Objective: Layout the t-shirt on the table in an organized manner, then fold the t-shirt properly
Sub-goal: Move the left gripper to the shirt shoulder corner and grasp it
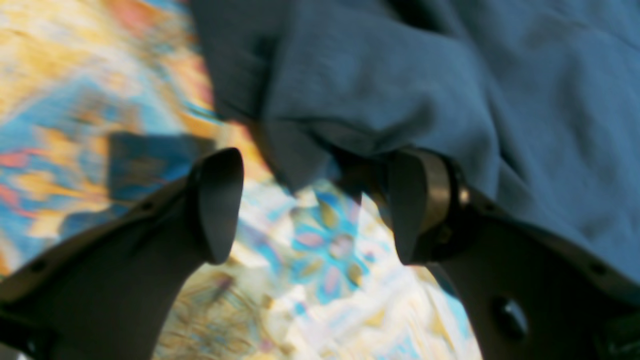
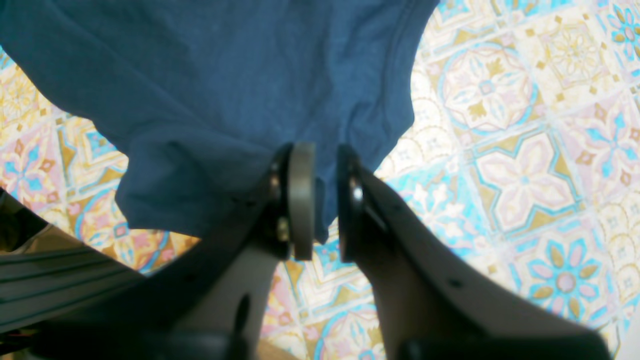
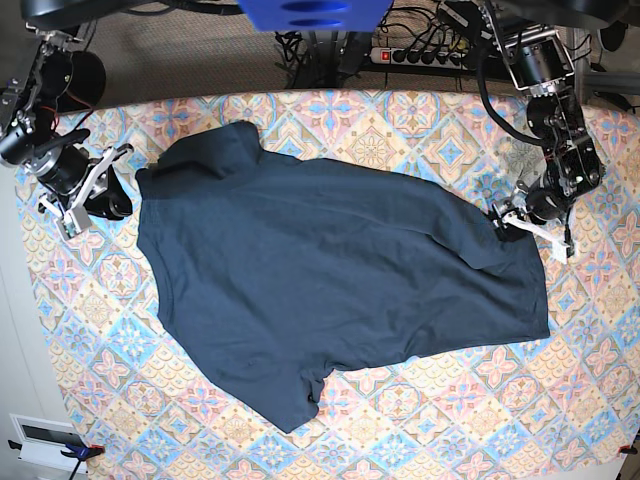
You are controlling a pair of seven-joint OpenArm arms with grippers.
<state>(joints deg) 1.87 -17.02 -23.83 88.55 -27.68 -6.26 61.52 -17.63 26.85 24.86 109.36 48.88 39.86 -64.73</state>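
I note the dark navy fabric t-shirt (image 3: 330, 290) spread mid-table (image 3: 590, 400); right gripper (image 2: 320, 200) hovers near its left edge, left gripper (image 1: 310, 205) gapes unladen at the right edge, so I should tension evenly.

My dark navy t-shirt (image 3: 330, 290) lies spread nearly flat and slanted across my table (image 3: 420, 420), wrinkled along its edges, one short sleeve pointing toward the near edge. The table wears a tile-patterned cloth of blue, pink and cream flowers.
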